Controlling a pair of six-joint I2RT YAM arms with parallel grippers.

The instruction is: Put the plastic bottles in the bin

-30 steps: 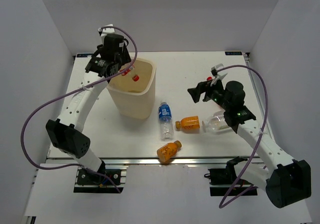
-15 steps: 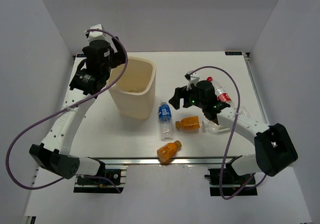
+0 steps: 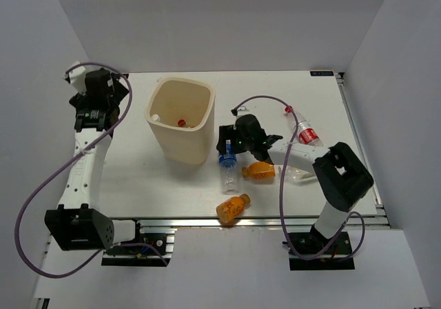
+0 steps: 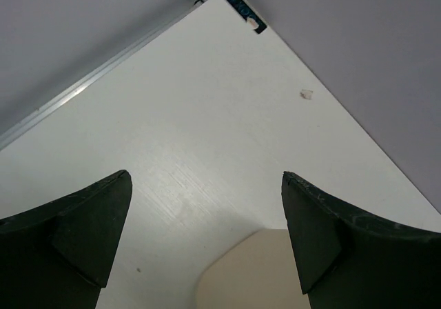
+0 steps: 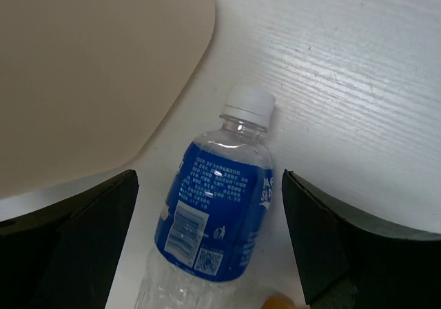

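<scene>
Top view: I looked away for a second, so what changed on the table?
The left gripper swung off the bin to the far left, open; the red-capped bottle seen beside it then now lies inside. The right gripper moved left, open, straddling the blue-label bottle. The bin and the other bottles stayed put.

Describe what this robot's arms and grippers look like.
The left arm and right arm both have white links and black joints. A purple cable loops loosely along each. The left gripper and right gripper are black, with broad, wedge-shaped matte fingers.
</scene>
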